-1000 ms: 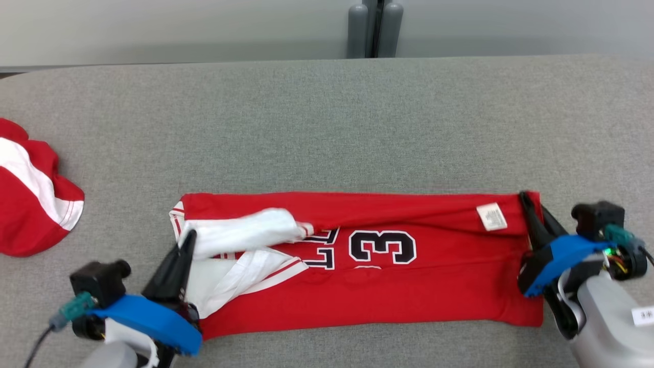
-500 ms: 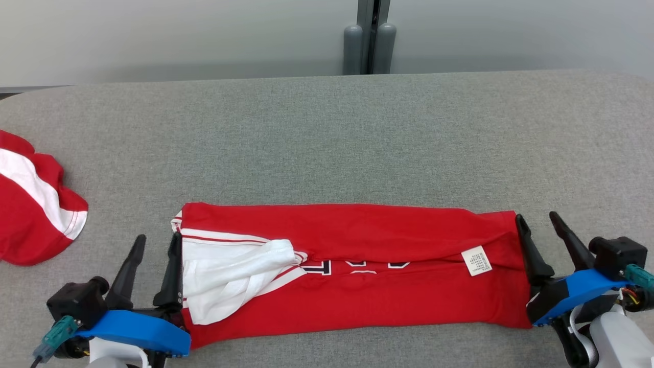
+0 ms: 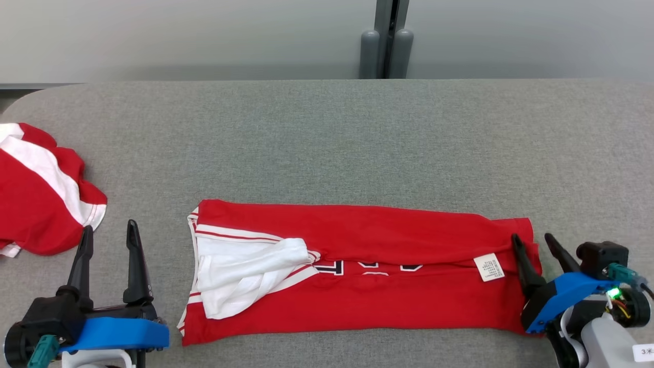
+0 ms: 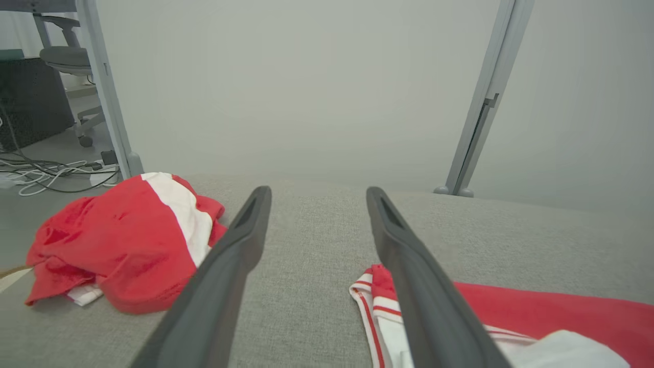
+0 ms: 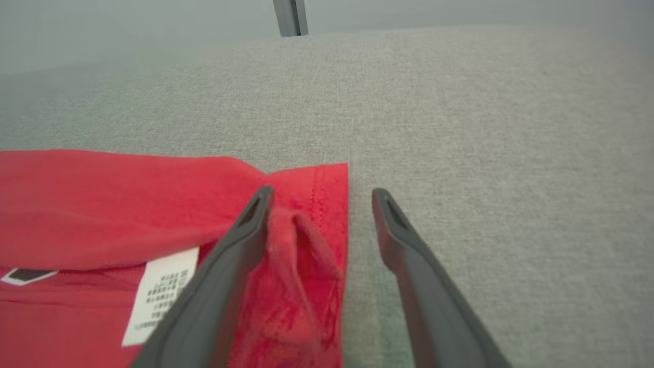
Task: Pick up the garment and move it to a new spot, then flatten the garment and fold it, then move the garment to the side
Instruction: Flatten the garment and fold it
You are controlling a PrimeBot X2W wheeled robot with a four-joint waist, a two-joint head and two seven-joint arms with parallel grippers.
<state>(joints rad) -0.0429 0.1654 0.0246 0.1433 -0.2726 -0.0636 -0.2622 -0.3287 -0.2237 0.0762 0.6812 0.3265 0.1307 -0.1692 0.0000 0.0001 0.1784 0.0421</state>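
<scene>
**Jersey lies in a band, both grippers off it**

The jersey lies flat on the table as a long red band running left to right across the near half. Its white collar end is on the left and its hem on the right. A second ago the far flap was held up, with the number in plain sight. Half a second ago it was already down. Now it covers all but the foot of the lettering, and the label sits at its edge near the hem. The camera has shifted between these pictures as well.

The left gripper was clamped on the collar end a second ago and touched it half a second ago. It now stands apart from the cloth, over bare table between the jersey and a red-and-white heap at the table's left end. It is raised and level with its fingers pointing away from the robot, spread wide with nothing between them.

The right gripper has likewise let go and is still at the hem. Its pincer gapes and grips nothing. The inner finger lies over the cloth and the outer one over bare table. The hem's edge and a small raised crease are between them.
</scene>
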